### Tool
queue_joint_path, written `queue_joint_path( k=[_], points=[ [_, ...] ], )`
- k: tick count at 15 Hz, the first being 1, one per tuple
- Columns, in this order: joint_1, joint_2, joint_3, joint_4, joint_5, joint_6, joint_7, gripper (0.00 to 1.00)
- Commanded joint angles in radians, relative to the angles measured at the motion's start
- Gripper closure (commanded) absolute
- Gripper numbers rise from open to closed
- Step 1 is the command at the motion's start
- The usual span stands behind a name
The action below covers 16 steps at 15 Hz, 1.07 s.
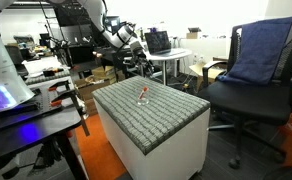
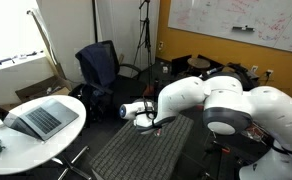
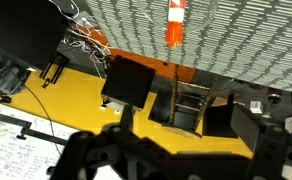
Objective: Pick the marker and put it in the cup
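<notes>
Well, gripper (image 3: 186,138): my dark two-finger gripper fills the six o'clock edge of the wrist view, blurred. Its jaws stand wide apart and nothing sits between them.
Marker: the small, thin red marker pen with a whitish end (image 3: 175,22) shows at twelve o'clock in the wrist view, well apart from my fingers. In an exterior view (image 1: 142,95) it stands close to upright near the middle of the mat.
Cup: the small clear cup is faint in an exterior view, but I can tell that the marker stands in it.
Mat: a grey woven mat (image 1: 161,118) covers the top of a white box (image 1: 176,150).
Arm: my white arm (image 2: 216,105) is beyond the box's far edge, at eleven o'clock from the marker in an exterior view (image 1: 121,35).
Floor: an orange floor (image 3: 66,95) lies at eleven o'clock in the wrist view.
Chair: a black office chair draped with blue cloth (image 1: 258,55) stands at three o'clock of the box.
Table: a round white table with an open laptop (image 2: 41,120) stands at nine o'clock of my gripper.
</notes>
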Motion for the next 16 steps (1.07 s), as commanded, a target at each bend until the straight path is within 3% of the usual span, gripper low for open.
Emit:
queue_joint_path(
  k=[1, 9, 10, 16],
  points=[
    [-0.005, -0.102, 0.020, -0.096, -0.031, -0.024, 0.033, 0.00],
    [-0.015, -0.183, 0.040, -0.168, -0.079, 0.011, 0.050, 0.00],
    [-0.034, -0.122, 0.054, -0.094, -0.070, -0.025, 0.024, 0.00],
    [-0.035, -0.144, 0.064, -0.114, -0.085, -0.025, 0.033, 0.00]
  ],
)
